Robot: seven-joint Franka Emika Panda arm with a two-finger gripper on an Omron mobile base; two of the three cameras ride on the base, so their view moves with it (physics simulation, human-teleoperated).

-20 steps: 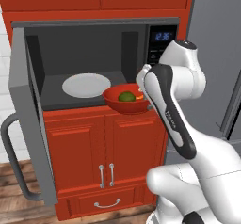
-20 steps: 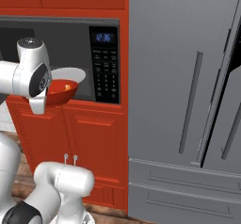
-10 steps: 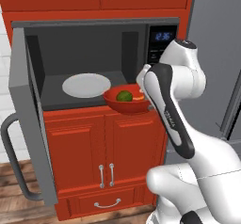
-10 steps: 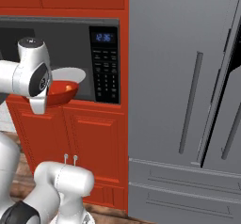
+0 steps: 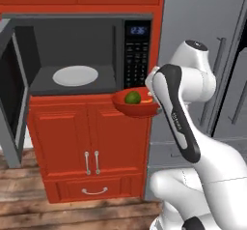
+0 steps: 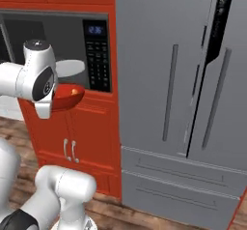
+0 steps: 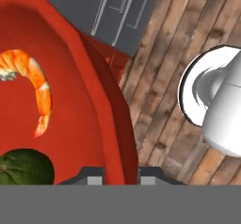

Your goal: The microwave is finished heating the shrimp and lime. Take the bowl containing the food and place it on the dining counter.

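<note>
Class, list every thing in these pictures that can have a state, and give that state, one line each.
microwave: door swung open, display lit, white plate left inside.
bowl: out of the microwave, held in the air by its rim.
lime: in the bowl.
shrimp: in the bowl.
gripper: shut on the bowl's rim.
fridge: doors closed.
</note>
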